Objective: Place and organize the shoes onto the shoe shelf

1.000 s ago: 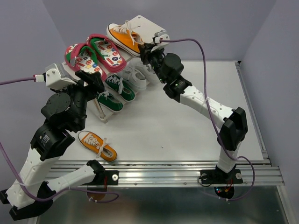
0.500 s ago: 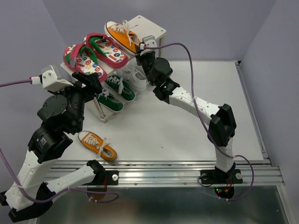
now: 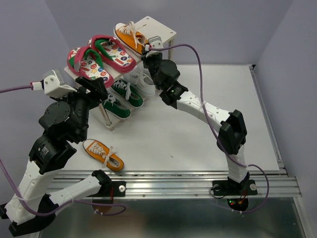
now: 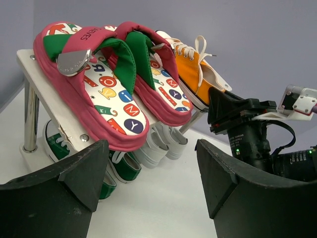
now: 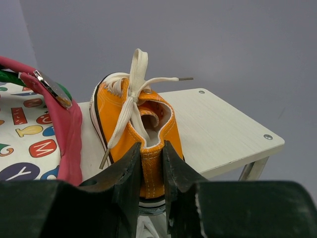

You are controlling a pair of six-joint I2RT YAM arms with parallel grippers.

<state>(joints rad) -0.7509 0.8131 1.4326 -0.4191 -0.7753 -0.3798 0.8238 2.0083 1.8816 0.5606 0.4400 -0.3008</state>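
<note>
Left end effector (image 4: 148,178) hovering wide open, holding nothing. Flip-flops (image 4: 115,84) lying just ahead of it on shoe shelf (image 4: 25,57) top board. Second orange sneaker (image 3: 103,154) waiting on tabletop (image 3: 163,139), behind and below it. Right end effector (image 5: 151,161) pinching heel of orange sneaker (image 5: 130,124), jaws nearly closed, sole resting on top board ahead. Suggesting: seating sole flat before letting go, keeping it parallel to flip-flops, leaving room rightward for mate.

Shelf board (image 5: 223,124): you see cream painted wood, faint grain, matt. Shelf leg (image 4: 30,116): shiny metal. Orange sneaker (image 5: 105,111): woven canvas, flat cloth laces. Flip-flops (image 4: 119,104): glossy printed footbeds, cloth-like straps, shiny metal badge (image 4: 73,61). Your left fingers (image 4: 54,193): matt black plastic.
</note>
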